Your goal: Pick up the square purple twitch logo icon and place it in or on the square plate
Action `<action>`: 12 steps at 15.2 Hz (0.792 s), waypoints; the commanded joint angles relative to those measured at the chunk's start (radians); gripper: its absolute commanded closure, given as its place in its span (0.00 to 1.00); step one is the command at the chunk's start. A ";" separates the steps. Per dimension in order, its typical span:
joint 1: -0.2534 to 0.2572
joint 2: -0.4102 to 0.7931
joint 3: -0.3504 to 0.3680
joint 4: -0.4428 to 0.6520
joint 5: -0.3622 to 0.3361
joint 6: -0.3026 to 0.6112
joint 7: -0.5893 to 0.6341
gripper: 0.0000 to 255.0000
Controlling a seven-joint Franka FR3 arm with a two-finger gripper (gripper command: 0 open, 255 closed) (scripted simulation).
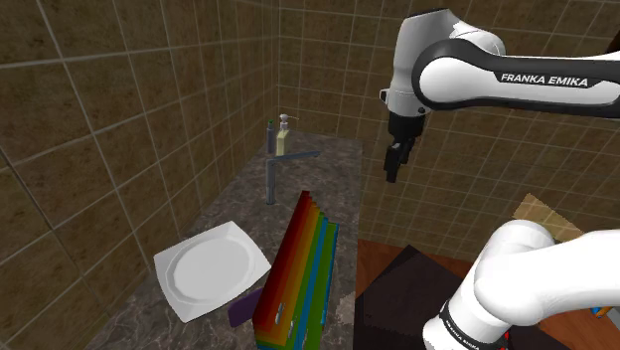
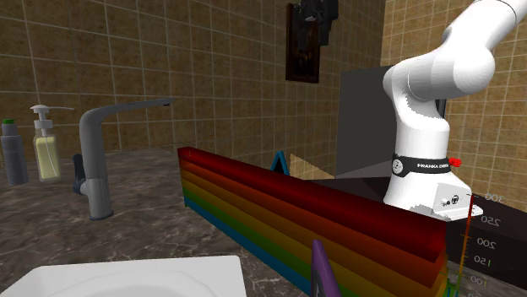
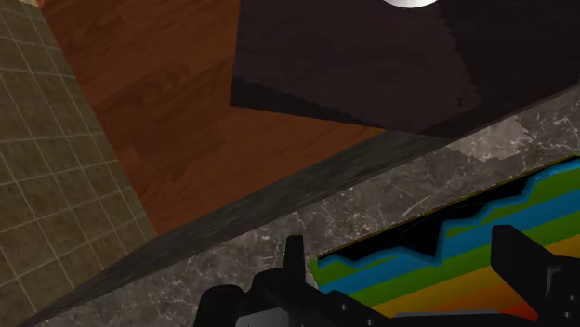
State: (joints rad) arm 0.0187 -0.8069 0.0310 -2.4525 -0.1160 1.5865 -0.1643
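1. The gripper [image 1: 396,162] hangs high over the stone counter [image 1: 333,189], well above everything on it, pointing down from the white arm [image 1: 497,80].
2. From the wrist, its 2 fingers [image 3: 294,265] stand wide apart with nothing between them; the jaws are fully parted and hold nothing.
3. Below the fingers lies a rainbow block [image 3: 446,269], stepped in coloured bands.
4. The icon [image 1: 242,311] is a thin purple slab down on the counter, wedged between the plate [image 1: 212,270] and the near end of the block, just beside both. Whether it touches either, I cannot tell.
5. In the second exterior view the icon [image 2: 322,268] stands tilted on edge against the block's red side.
6. The plate is white, square, and bare, lying flat on the counter.
7. At the far end of the counter stand a grey tap [image 1: 272,177], a soap pump [image 1: 285,134] and a grey bottle [image 1: 270,136] close together by the tiled wall.
8. The dark stand [image 1: 397,303] sits just beside the block.
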 commanded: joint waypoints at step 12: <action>0.148 0.261 0.016 -0.047 0.068 0.360 -0.173 0.00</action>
State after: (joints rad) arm 0.1529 -0.5741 0.0460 -2.5004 -0.0548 1.9119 -0.3173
